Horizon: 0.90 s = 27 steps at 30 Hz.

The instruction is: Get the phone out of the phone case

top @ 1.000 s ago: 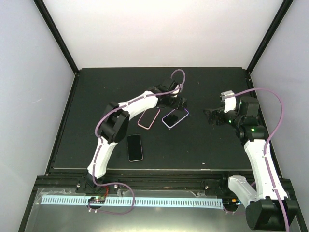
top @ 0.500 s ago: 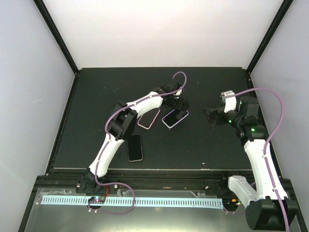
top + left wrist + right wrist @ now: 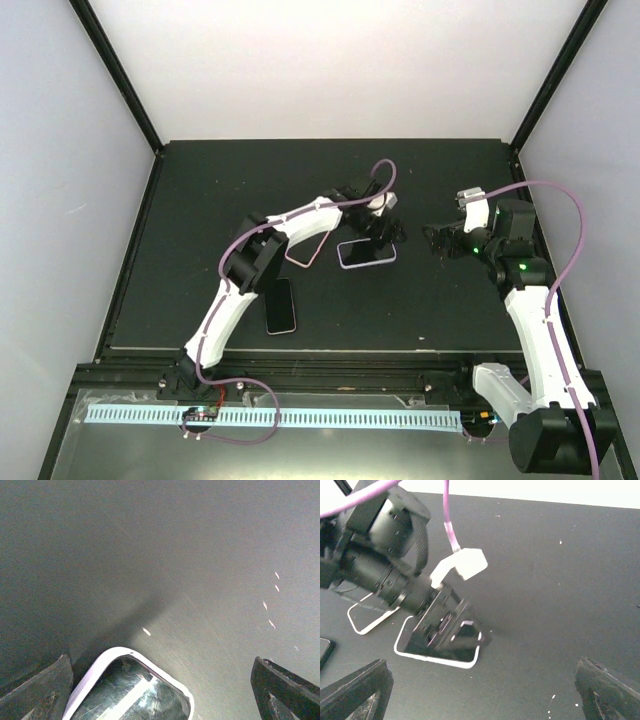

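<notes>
The phone in its lilac case [image 3: 366,253] lies flat on the black mat, screen up. My left gripper [image 3: 386,231] hovers over its right end, jaws wide apart. In the left wrist view, a corner of the cased phone [image 3: 131,690] lies between my open fingers [image 3: 42,692], nearer the left one. My right gripper [image 3: 440,243] is open and empty, to the right of the phone and apart from it. The right wrist view shows the cased phone [image 3: 438,650] under the left gripper [image 3: 451,625], with my own fingers [image 3: 355,692] spread wide.
An empty pink case [image 3: 309,245] lies just left of the cased phone and also shows in the right wrist view [image 3: 367,620]. A bare black phone [image 3: 280,305] lies nearer the front left. The mat's raised black frame [image 3: 135,250] bounds the workspace.
My left gripper has moved right. The cased phone has turned from a diagonal to lie nearly level and has shifted slightly right. The right arm has held still.
</notes>
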{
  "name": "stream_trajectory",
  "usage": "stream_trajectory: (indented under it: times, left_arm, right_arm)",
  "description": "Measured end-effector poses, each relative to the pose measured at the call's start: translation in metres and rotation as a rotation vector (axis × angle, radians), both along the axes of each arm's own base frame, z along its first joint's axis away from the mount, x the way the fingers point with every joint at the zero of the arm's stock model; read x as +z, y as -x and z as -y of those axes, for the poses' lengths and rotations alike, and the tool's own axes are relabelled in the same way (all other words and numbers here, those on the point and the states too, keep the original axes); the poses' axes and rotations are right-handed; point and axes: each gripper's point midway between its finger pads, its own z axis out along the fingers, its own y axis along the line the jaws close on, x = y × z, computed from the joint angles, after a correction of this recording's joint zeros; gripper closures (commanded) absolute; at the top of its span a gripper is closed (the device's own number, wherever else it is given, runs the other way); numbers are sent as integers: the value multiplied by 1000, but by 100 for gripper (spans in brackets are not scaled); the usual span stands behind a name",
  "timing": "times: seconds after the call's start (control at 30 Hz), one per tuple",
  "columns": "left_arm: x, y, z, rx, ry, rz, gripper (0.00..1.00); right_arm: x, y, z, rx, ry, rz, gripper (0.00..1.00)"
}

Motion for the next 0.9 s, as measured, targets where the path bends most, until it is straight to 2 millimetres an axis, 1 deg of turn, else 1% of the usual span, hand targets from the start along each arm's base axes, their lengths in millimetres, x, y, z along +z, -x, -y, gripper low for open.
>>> stream_trajectory:
  times: [0.07,0.17,0.23,0.27,0.33,0.37,0.4,0.43,0.5,0.57,0.6,0.63,0.7,0.73,0.77,0.8,0.83,0.9]
  left_arm:
    - [1,23,4,-50,6,-26,1]
    - [1,68,8,-132,3,-71,1]
    - [1,100,8,-180,-6,-98,2]
    - [1,112,6,-195,-15,-110,1]
    - [4,132,3,-223,-32,-121,1]
    - [9,141,0,-235,-45,-119,1]
    - [15,145,-3,-239,-55,-108,1]
    - [25,145,-6,-234,-64,-86,1]
    - [55,140,-19,-211,-80,-12,1]
    - [101,134,-34,-178,-73,88,1]
    - [128,132,-43,-158,-61,146,1]
    - [159,130,-55,-133,-48,215,1]
    - [204,132,-77,-89,-30,317,1]
    - [221,134,-89,-67,-32,361,1]
    - [237,137,-105,-40,-44,404,1]
    - [246,141,-118,-23,-55,432,1]
    - [252,143,-133,6,-84,467,1]
    - [252,146,-165,62,-160,521,1]
  right_arm:
    - [-1,-1,1,-3,5,-1,0]
    - [-1,-1,2,-9,14,0,0]
    - [-1,-1,3,-12,17,1,0]
    - [-1,-2,3,-12,19,2,0]
    - [-1,-2,3,-12,23,5,0]
    - [-1,-2,4,-12,24,6,0]
    - [-1,-2,4,-12,25,7,0]
    - [-1,-2,4,-12,28,9,0]
    - [-1,-3,5,-15,34,12,0]
    - [-1,-4,6,-20,41,14,0]
    - [-2,-4,6,-21,42,16,0]
    - [-2,-4,6,-19,44,17,0]
    - [-3,-4,6,-12,47,18,0]
    - [-3,-3,5,-7,47,19,0]
    - [-3,-3,4,1,45,20,0]
    - [-3,-2,2,13,42,20,0]
    - [-3,-1,0,23,40,20,0]
    - [-6,0,-9,54,32,3,0]
